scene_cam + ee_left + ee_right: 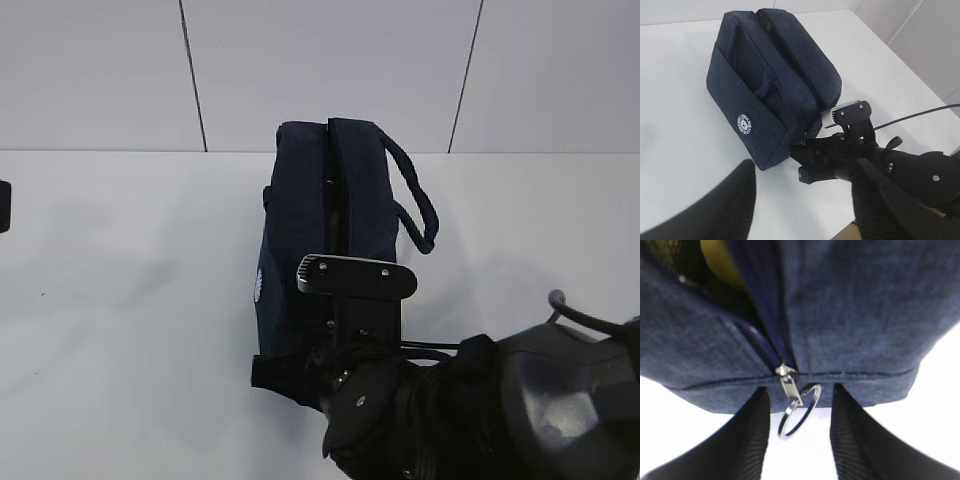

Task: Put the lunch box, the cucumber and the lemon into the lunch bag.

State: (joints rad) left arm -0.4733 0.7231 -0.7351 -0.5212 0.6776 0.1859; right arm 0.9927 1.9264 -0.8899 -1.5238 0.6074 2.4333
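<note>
The dark navy lunch bag stands on the white table, end toward me, with its white logo on the side. Its top zipper gapes open. A yellow patch, likely the lemon, shows inside the gap. The lunch box and the cucumber are hidden. My right gripper is open at the bag's near end. The silver ring pull hangs between its fingers, untouched. It is hidden in the left wrist view. My left gripper is open and empty, well back from the bag.
The bag's loop handles droop to its right side. The white table ends at a grey wall behind the bag. The right arm's bulk fills the lower right. A dark piece of the left arm shows at the left edge.
</note>
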